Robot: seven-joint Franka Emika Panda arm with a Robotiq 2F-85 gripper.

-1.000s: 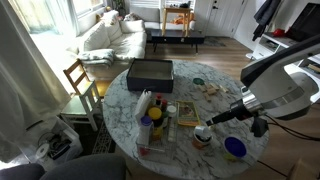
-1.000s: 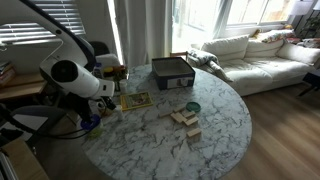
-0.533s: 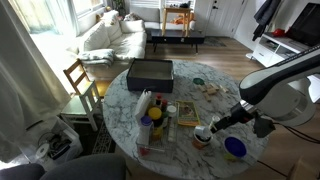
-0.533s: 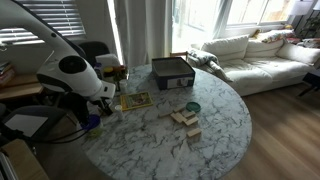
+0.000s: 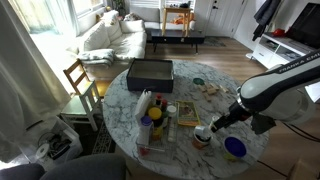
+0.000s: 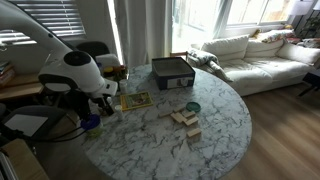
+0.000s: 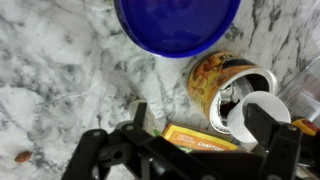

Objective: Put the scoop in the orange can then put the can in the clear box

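End effector (image 7: 200, 125) hangs open, jaws spread over the can (image 7: 212, 78) on the surface (image 7: 60, 70); scoop (image 7: 255, 115) sits at its mouth, disc (image 7: 175, 25) beside.

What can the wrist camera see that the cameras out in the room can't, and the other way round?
Only the wrist view shows the white scoop at the mouth of the orange can up close. Only an exterior view shows the dark grey box and the sofa. Both show the blue disc and the marble table.
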